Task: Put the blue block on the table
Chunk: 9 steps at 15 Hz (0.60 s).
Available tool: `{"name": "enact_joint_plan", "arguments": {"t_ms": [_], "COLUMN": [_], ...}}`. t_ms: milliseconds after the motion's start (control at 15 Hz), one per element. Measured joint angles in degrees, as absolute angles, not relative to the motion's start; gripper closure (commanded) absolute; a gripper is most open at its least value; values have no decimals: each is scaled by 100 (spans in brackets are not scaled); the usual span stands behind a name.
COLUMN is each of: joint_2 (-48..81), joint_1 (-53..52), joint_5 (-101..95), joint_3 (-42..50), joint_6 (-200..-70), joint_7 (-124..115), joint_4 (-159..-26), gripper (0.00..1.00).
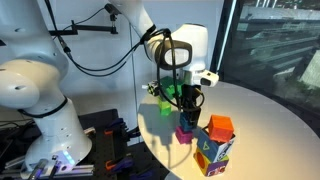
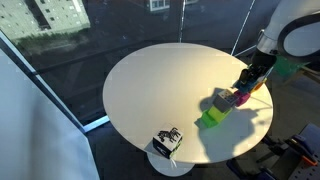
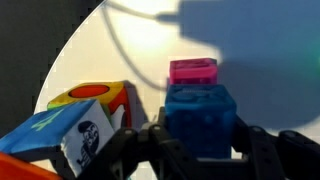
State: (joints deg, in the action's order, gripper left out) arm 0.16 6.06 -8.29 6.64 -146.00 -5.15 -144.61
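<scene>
The blue block [image 3: 200, 120] is a small dark-blue cube that sits between my gripper's [image 3: 198, 150] two black fingers in the wrist view. The fingers press on both its sides. A magenta cube [image 3: 193, 70] lies just beyond it on the white round table [image 3: 140, 50]. In an exterior view the gripper [image 1: 187, 108] hangs over the table's near edge with the blue block [image 1: 188, 119] just above the magenta cube [image 1: 184, 134]. The blue block does not touch the table. In the opposite exterior view the gripper [image 2: 245, 86] is at the table's [image 2: 150, 90] right side.
A larger multicoloured cube [image 1: 214, 153] with an orange block [image 1: 221, 126] on it stands close beside the gripper, and shows in the wrist view [image 3: 75, 135]. A green block [image 2: 211, 116] lies nearby. A small black-and-white object [image 2: 167, 142] sits at the table's edge.
</scene>
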Motion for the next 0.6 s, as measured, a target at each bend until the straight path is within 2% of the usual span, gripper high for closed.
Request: {"name": "enact_joint_plan", "arguments": {"t_ms": [600], "joint_2": [59], "joint_1": [365], "joint_5": [-829], "joint_3": [422], "joint_6": [-14571], "joint_7": [-1054], "joint_4": [-14243], "gripper": [69]}}
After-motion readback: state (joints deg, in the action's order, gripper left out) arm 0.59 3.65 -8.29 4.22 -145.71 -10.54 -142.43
